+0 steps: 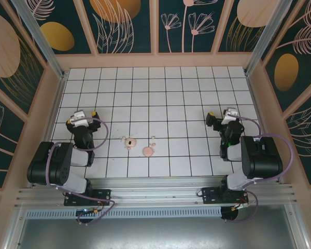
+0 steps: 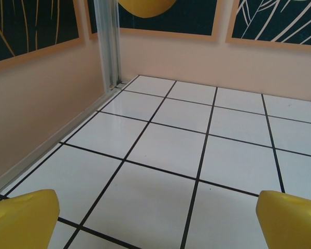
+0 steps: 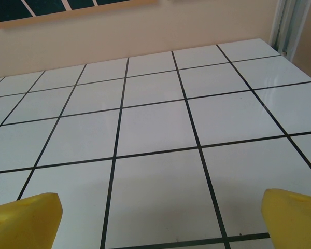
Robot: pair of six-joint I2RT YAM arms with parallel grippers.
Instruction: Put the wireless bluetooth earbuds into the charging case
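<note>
The earbuds are tiny whitish-pink bits on the white tiles, one right of centre and one further left. Between them lies a round pink charging case part with a dark spot in it. A solid salmon-pink disc lies just below and to the right. My left gripper hovers at the left, well clear of these, its yellow fingertips wide apart over bare tile, so it is open. My right gripper stands at the right, also open, yellow fingertips spread with nothing between them.
Peach walls with dark floral panels close in the tiled floor on three sides. An aluminium post stands in the far left corner. The arm bases sit on a metal rail at the near edge.
</note>
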